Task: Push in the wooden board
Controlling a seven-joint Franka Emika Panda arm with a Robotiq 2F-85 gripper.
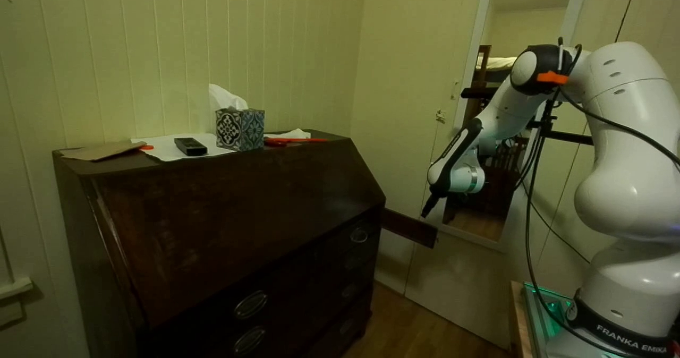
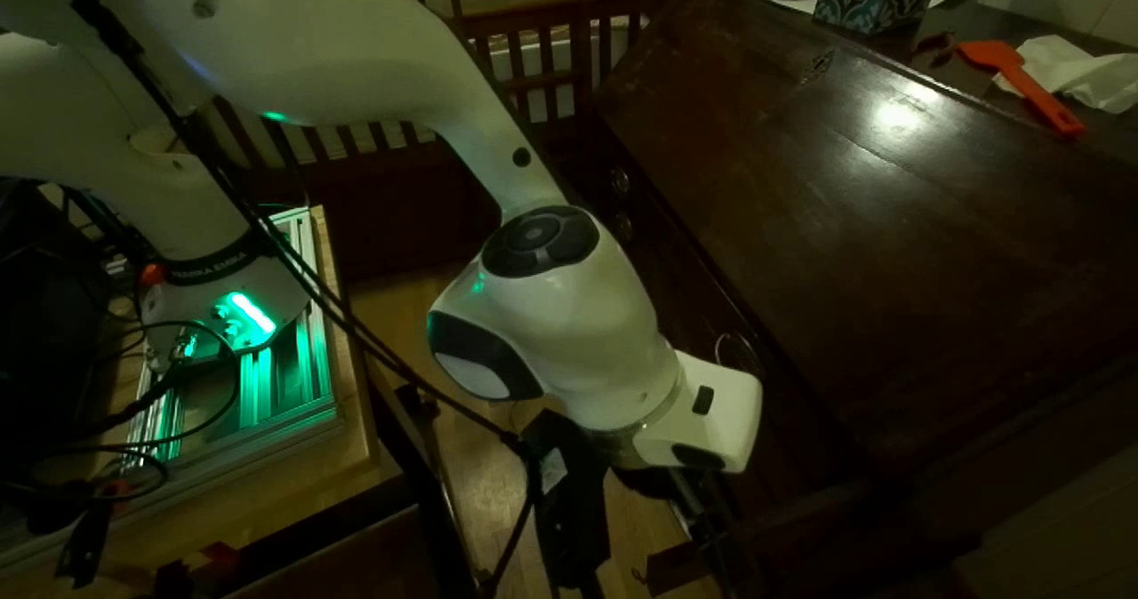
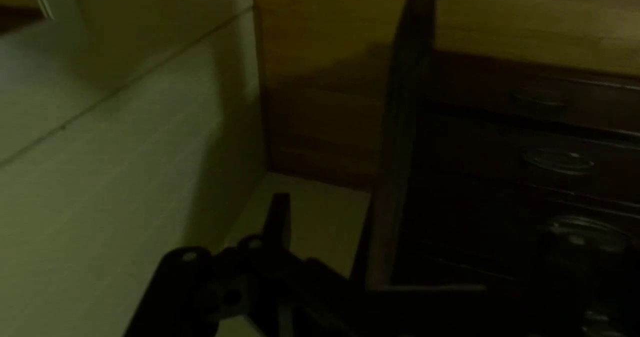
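The brand marking "FRANKA EMIKA" (image 1: 631, 338) was printed in pale capitals on the black band (image 1: 586, 318) that curved around the base (image 1: 629, 283) of the robot arm (image 1: 629, 198). The lettering followed the band in a single line. In an exterior view, the same marking (image 2: 212, 267) appeared smaller and dimmer. A pale patch (image 2: 552, 468) on a black object (image 2: 571, 521) was too blurred to read.

Shares arm (image 1: 621, 140) and desk (image 2: 889, 235) in both exterior views: looks across, with arm at three o'clock; steeply down, nearer, with desk at three. Faces floor (image 3: 525, 32) in wrist view.
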